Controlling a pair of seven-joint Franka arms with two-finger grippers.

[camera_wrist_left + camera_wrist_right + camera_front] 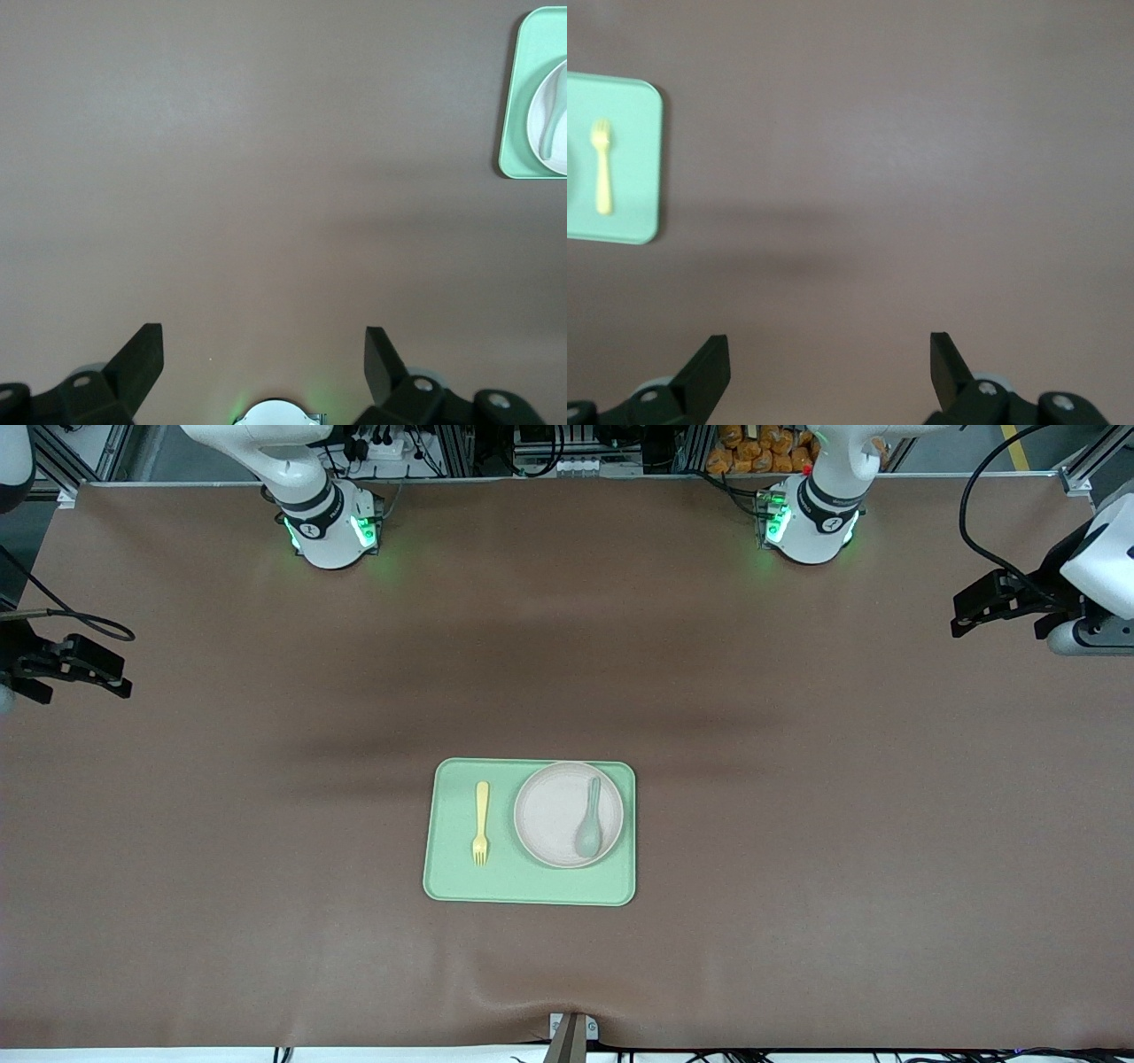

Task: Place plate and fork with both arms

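Nearest the camera lies the green tray (530,886), holding the fork (481,823) and, at its 3 o'clock, the plate (554,815) (spoon (590,821) inside). Left gripper (264,354) and right gripper (829,359) hover wide apart over bare table.

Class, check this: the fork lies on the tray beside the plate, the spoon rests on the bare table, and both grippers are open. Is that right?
Not quite: the spoon rests on the plate, as the front view shows. The fork does lie on the tray beside it, and the left gripper and right gripper are open.
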